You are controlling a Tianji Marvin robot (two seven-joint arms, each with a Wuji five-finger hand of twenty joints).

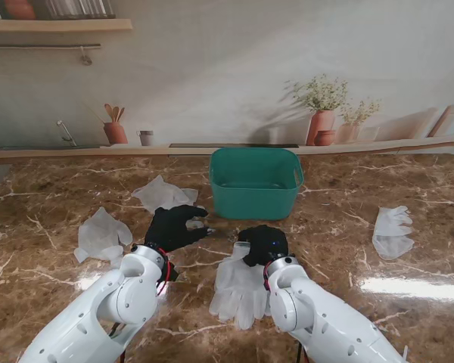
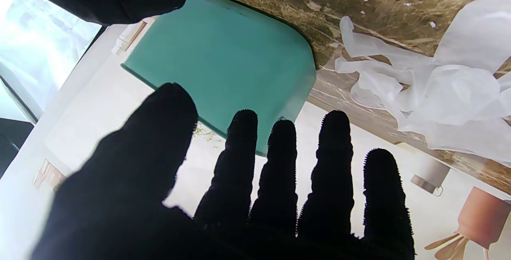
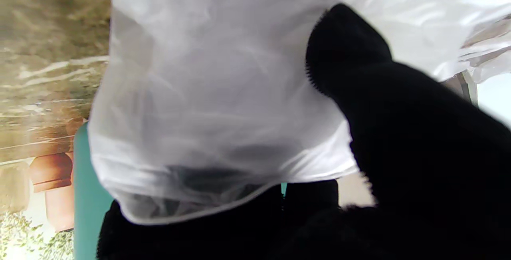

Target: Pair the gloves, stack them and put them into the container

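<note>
Your right robot hand (image 1: 262, 243) is closed on the cuff of a translucent white disposable glove (image 1: 240, 286), presumably to lift it for pairing | your left robot hand (image 1: 172, 225) is spread wide, holding nothing | three more gloves lie apart on the brown marble table (image 1: 333, 249) | the teal plastic container (image 1: 255, 181) waits just beyond both hands.

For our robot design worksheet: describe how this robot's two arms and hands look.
Both arms are glossy white with rounded shells and silver wrist rings. The left hand and right hand are five-fingered, covered in fuzzy black fabric. Red cabling shows at the left wrist.
</note>
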